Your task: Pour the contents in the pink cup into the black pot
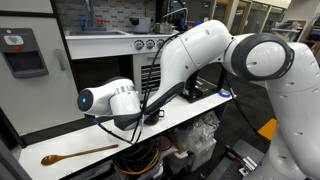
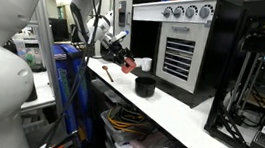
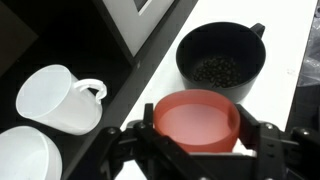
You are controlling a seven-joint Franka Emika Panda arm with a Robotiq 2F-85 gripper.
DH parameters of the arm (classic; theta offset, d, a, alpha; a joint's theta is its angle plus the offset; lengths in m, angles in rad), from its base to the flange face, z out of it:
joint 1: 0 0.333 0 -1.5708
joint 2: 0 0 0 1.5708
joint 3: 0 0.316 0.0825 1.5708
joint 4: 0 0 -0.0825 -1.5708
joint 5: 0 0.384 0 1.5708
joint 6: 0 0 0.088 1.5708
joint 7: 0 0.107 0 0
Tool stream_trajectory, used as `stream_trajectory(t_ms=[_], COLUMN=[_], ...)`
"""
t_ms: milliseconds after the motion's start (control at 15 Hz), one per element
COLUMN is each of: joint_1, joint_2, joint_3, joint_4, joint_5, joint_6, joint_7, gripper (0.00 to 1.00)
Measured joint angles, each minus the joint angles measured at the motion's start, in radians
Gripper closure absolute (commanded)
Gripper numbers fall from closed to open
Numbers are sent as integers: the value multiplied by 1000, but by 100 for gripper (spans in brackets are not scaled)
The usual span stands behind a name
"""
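My gripper [image 3: 200, 142] clamps one reddish-pink plastic cup [image 3: 196, 118] above a white counter [image 3: 300, 100]. One round black pot [image 3: 220, 60], one white handled mug [image 3: 58, 98]

White jointed robot arm [image 1: 200, 55] stretched forward and down, rounded wrist [image 1: 110, 100] low, black two-finger end effector [image 3: 200, 138] clamped on reddish-pink plastic cup [image 3: 195, 112], one finger each side.
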Motion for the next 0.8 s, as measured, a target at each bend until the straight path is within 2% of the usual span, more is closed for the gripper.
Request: stream_trajectory(t_ms=[800], joint_1=[92], joint_2=[178], joint_3=[-14], joint_4=[127], joint_5=[-101], joint_6=[-120], joint_7=[-132], gripper=[49])
